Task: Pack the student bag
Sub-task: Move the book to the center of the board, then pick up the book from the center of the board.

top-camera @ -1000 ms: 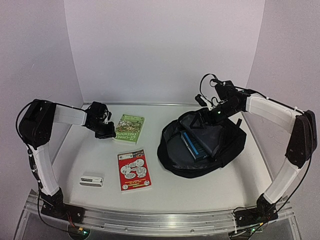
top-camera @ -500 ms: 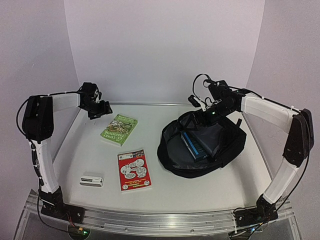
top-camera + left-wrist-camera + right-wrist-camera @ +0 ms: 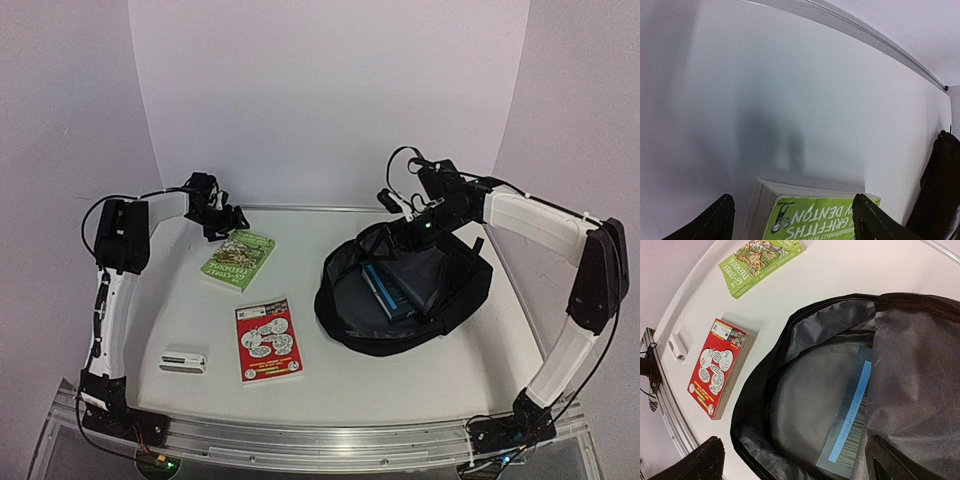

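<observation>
The student bag (image 3: 462, 297) lies open at the right of the table, its grey lining (image 3: 810, 405) showing. A flat blue-striped item (image 3: 388, 288) rests inside it (image 3: 854, 420). My right gripper (image 3: 403, 238) hovers over the bag's far rim, open (image 3: 800, 460), with nothing between its fingers. A green book (image 3: 238, 260) lies flat at the back left. My left gripper (image 3: 228, 222) hangs open just above that book's far end (image 3: 820, 215), its fingers (image 3: 722, 220) apart on either side and not touching it.
A red book (image 3: 268, 340) lies in the middle front, left of the bag (image 3: 720, 367). A small white box (image 3: 183, 359) sits near the front left. The white back wall (image 3: 790, 75) is close behind my left gripper.
My left gripper opened, let go of the green book and swung back toward the wall. The book turned and slid slightly left. The right gripper barely moved.
</observation>
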Robot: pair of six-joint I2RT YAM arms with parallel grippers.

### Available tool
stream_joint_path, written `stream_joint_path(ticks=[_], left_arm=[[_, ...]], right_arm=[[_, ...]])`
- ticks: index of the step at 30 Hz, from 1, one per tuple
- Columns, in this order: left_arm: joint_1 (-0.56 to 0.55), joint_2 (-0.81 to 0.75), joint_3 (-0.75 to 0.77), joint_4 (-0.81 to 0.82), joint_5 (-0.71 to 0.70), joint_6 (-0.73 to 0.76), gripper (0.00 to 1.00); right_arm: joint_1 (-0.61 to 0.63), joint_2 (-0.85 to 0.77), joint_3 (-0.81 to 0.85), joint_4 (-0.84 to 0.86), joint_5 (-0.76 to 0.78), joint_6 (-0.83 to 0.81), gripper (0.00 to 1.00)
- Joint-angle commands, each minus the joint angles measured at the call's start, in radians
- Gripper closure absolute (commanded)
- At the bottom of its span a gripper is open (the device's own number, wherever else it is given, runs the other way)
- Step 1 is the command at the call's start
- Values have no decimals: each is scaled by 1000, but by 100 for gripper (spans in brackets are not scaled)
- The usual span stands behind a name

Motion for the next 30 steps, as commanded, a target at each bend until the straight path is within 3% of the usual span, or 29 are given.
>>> stream_joint_path(ticks=[1,7,12,16,24,30], left_arm=[[-32,50,123,-26,119,4,20],[-124,50,69,-52,183,115,30],[-202,-56,-123,-14,229,230,44],[-229,-170,-266,33,234,255,47],[-212,-474,-503,166,-65,62,25],[-201,-681,-684,192,-155,-116,21]], right_arm=[[4,-39,21,13,-17,9,2],[5,-16,40,12,-26,16,2],[19,12,53,14,-36,16,2],[51,52,79,21,-26,17,5],[170,201,230,68,49,87,13],[240,339,378,110,87,215,17]])
